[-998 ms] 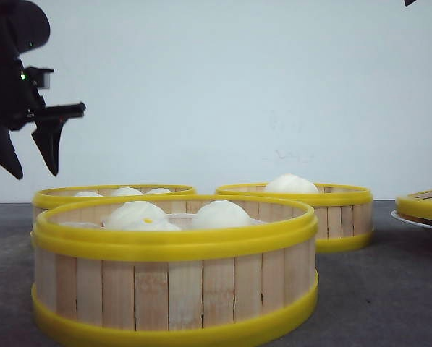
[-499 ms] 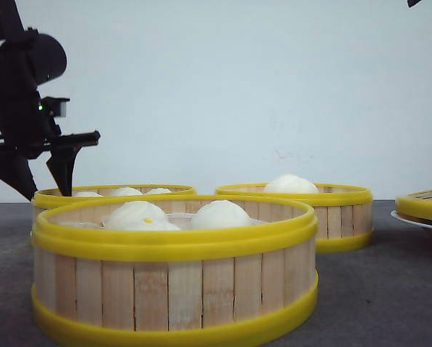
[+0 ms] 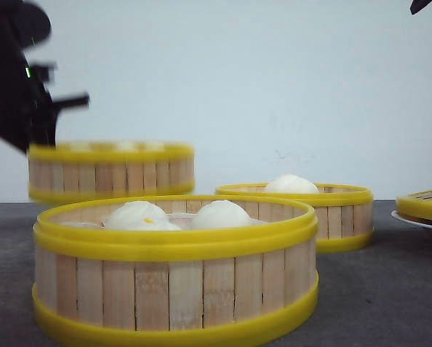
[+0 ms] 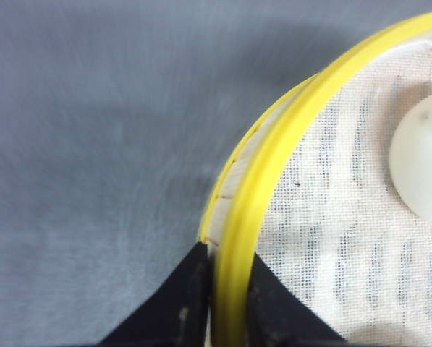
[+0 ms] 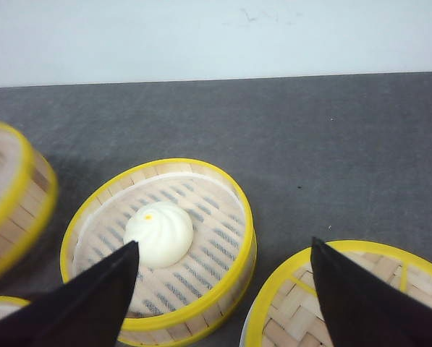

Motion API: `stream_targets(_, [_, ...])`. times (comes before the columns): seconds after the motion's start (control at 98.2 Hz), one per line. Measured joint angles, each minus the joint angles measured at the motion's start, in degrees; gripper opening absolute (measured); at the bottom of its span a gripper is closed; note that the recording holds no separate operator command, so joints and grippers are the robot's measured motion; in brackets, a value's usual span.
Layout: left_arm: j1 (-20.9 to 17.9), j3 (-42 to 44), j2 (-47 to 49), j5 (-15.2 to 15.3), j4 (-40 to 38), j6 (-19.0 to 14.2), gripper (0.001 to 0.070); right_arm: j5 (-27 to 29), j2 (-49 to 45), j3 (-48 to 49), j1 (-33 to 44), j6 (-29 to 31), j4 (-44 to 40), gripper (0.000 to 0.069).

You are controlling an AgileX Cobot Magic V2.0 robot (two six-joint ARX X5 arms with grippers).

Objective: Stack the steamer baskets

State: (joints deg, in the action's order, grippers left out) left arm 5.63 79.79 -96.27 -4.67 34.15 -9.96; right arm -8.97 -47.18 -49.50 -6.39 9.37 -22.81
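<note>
Left gripper (image 4: pixel 226 318): its two black fingers are pinching the yellow rim of one steamer basket, one finger (image 4: pixel 179 307) outside the wall and the other inside.
Lifted basket (image 3: pixel 111 171): it is hanging in the air from the left jaws, off the table, looking blurry. White buns are sitting inside it on a cloth liner (image 4: pixel 346 238); one bun (image 4: pixel 422 163) is lying off to the side of the jaws.
Table (image 3: pixel 389 289): dark grey, lying under the lifted basket.
Near basket (image 3: pixel 176 271): it is sitting on the table at the front, lower than the left jaws, with three white buns (image 3: pixel 176 215) inside.
Far basket (image 3: pixel 306 213): it is sitting on the table behind and to the right, holding one white bun (image 5: pixel 158 233). In the right wrist view it is lying past the right fingertips, between them.
Lid (image 3: pixel 424 204): it is resting on a white plate (image 3: pixel 417 220) at the far right, well below the right jaws.
Right gripper (image 5: pixel 223 289): its black fingers are spread wide apart, holding nothing, hanging high above the table.
</note>
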Motion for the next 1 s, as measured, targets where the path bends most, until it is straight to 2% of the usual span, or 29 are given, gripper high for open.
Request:
stream_targets(0.122, [-0.11, 0.85, 6.34, -2.64, 3.32, 1.09, 0.0030, 0.00, 0.00, 0.00, 0.00, -0.04, 0.02, 0.0462])
stream_targets(0.214, [0.37, 0.85, 10.69, -4.52, 8.37, 3.17, 0.0030, 0.00, 0.00, 0.00, 0.02, -0.11, 0.02, 0.0462])
stream_targets(0.346, [2.73, 0.85, 15.15, -4.92, 13.38, 5.09, 0.0030, -0.02, 0.00, 0.00, 0.00, -0.11, 0.02, 0.0462])
stream_targets(0.489, [6.21, 0.85, 19.02, -7.74, 16.63, 6.12, 0.0030, 0.00, 0.00, 0.00, 0.00, -0.13, 0.00, 0.0462])
stream_targets(0.703, [13.62, 0.15, 20.31, -7.37, 17.97, 6.32, 0.0030, 0.00, 0.00, 0.00, 0.00, -0.11, 0.00, 0.0462])
stream_targets(0.886, [19.30, -4.39, 20.31, -3.26, 16.24, 6.27, 0.0030, 0.00, 0.00, 0.00, 0.02, -0.11, 0.00, 0.0462])
stream_targets(0.998, [21.20, -8.26, 20.31, -2.25, 13.05, 5.77, 0.0030, -0.02, 0.00, 0.00, 0.00, -0.13, 0.00, 0.0462])
